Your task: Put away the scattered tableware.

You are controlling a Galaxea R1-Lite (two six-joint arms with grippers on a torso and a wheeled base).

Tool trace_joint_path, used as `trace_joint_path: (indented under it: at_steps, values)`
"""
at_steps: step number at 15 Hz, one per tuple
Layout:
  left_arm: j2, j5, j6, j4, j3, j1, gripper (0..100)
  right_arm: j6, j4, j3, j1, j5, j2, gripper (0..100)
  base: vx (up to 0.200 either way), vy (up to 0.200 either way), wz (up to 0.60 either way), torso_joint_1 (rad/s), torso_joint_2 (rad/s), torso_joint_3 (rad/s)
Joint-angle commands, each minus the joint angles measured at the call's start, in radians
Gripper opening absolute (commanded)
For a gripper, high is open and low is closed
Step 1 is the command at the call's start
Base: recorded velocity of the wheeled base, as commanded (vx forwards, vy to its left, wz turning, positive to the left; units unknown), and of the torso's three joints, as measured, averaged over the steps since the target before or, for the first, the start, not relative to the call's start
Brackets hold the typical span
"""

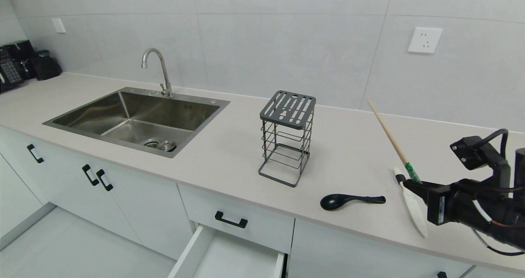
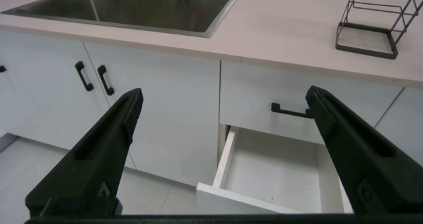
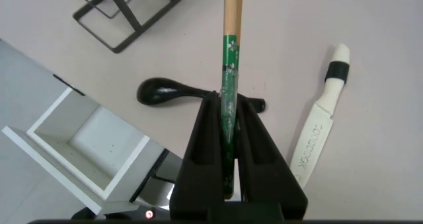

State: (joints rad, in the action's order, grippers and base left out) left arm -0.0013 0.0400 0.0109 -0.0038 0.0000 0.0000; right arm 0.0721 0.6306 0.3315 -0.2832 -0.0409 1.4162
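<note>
Head view, from left to right: a steel sink (image 1: 135, 118) with a curved faucet (image 1: 158, 67) is set into the pale tabletop (image 1: 229, 163). A dark wire rack (image 1: 287, 138) stands upright near the middle. To the right of it a black spoon (image 1: 348, 200) lies flat with its bowl toward the rack. Next to it a white knife (image 1: 412, 206), with a black band near one end, lies close to the front edge. The wooden chopstick (image 1: 389, 134) is long and pale, with a green painted part near its lower end.

The wall behind is of grey tiles and carries a white socket (image 1: 425, 40). Below the tabletop are white cabinets with black handles, and one drawer (image 1: 229, 257) stands pulled out.

The right jaws are closed on the green part of the chopstick, just beside the knife. The chopstick rises tilted from them toward the wall, off the tabletop. In the left wrist view the left jaws are wide apart and hold nothing. They are in front of the cabinets and face the open drawer.
</note>
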Motion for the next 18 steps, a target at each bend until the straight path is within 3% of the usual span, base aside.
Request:
trace_joint_path:
  at_steps: [1, 6, 8, 11, 16, 18]
  values:
    - [0.001, 0.000, 0.000, -0.001, 0.000, 0.000, 100, -0.028, -0.006, 0.000, -0.037, -0.013, -0.089, 0, 0.000, 0.000, 0.00, 0.000, 0.00, 0.000]
    - [0.001, 0.000, 0.000, -0.001, 0.000, 0.000, 100, -0.069, -0.077, 0.000, -0.103, -0.037, -0.233, 0, 0.000, 0.000, 0.00, 0.000, 0.00, 0.000]
    - [0.001, 0.000, 0.000, -0.001, 0.000, 0.000, 100, -0.103, -0.120, 0.009, -0.185, -0.106, -0.261, 0, 0.000, 0.000, 0.00, 0.000, 0.00, 0.000]
    - [0.001, 0.000, 0.000, -0.001, 0.000, 0.000, 100, -0.209, -0.126, 0.023, -0.221, -0.203, -0.243, 0, 0.000, 0.000, 0.00, 0.000, 0.00, 0.000]
    - [0.001, 0.000, 0.000, -0.001, 0.000, 0.000, 100, -0.222, -0.233, 0.116, -0.363, -0.226, -0.194, 0, 0.000, 0.000, 0.00, 0.000, 0.00, 0.000]
    - [0.001, 0.000, 0.000, -0.001, 0.000, 0.000, 100, -0.222, -0.241, 0.153, -0.465, -0.226, -0.125, 0, 0.000, 0.000, 0.00, 0.000, 0.00, 0.000]
